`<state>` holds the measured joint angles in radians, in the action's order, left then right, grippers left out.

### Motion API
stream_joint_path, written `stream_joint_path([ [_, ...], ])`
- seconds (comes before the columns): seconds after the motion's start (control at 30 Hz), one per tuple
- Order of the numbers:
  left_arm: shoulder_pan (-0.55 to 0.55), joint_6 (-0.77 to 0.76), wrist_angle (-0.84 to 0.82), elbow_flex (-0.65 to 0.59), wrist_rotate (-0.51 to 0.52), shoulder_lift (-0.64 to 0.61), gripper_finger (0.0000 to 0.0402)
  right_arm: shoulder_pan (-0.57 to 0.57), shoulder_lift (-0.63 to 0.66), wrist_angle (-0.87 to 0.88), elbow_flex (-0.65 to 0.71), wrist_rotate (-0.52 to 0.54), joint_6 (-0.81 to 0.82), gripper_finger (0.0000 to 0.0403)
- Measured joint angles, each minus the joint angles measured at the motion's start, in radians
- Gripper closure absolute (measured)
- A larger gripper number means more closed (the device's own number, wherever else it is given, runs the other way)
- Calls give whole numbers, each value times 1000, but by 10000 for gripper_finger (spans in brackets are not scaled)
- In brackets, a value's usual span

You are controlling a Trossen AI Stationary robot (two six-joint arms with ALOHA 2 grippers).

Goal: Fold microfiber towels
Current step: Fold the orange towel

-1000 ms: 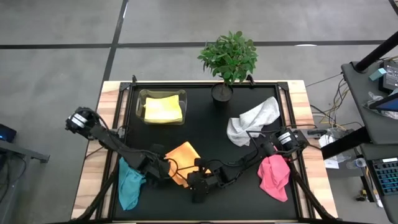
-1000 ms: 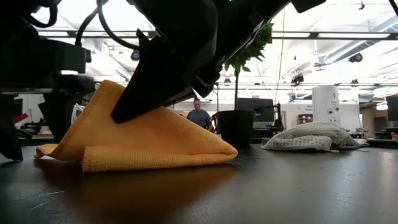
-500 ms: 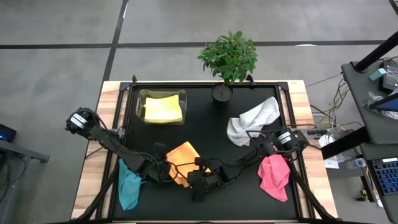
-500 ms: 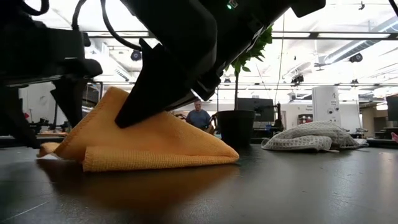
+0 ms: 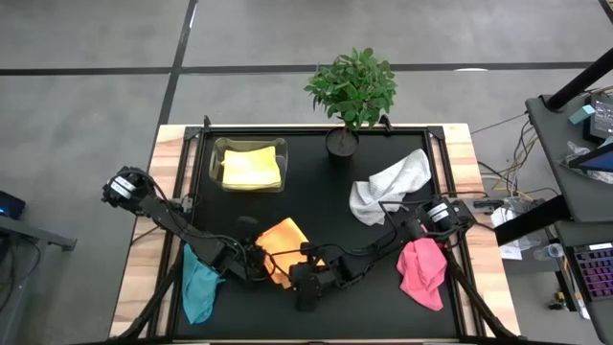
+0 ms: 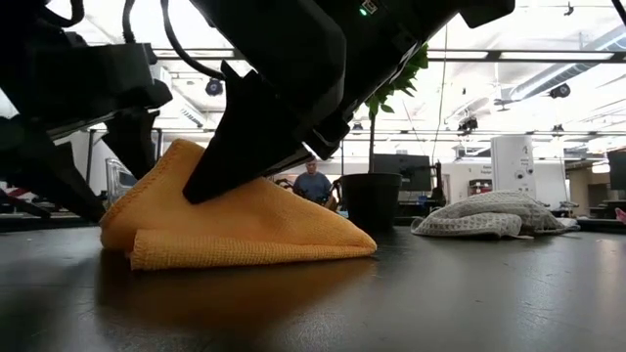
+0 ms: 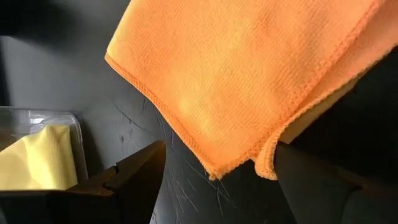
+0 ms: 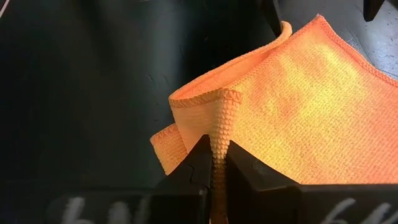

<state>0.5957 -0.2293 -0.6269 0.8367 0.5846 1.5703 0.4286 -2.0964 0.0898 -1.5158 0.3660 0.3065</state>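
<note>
Near the table's front edge, we see the left gripper (image 5: 251, 265), fingers apart, has slid closer against the orange towel (image 5: 283, 246) since a second ago. Our right gripper (image 8: 213, 163) stays clamped on its waffle-textured, stitched hem, folded triangular.

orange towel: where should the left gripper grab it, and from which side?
Take the doubled corner of the orange towel that points at the left gripper, probably coming in low along the table mat from the left. Its jaws are open and straddle that corner, while the right gripper pinches the opposite edge.
</note>
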Motion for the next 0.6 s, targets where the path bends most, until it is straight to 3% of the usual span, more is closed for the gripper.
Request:
stream_joint_path([
  [0.17, 0, 0, 45, -45, -8, 0, 133, 0, 0, 0, 0, 0, 0, 390],
  [0.3, 0, 0, 51, -57, -9, 0, 171, 0, 0, 0, 0, 0, 0, 390],
  [0.43, 0, 1, 51, -54, -10, 0, 235, 0, 0, -2, 0, 0, 0, 390],
  [0.6, 0, 8, 53, -54, -12, 0, 344, 0, 0, -2, 0, 0, -1, 390],
])
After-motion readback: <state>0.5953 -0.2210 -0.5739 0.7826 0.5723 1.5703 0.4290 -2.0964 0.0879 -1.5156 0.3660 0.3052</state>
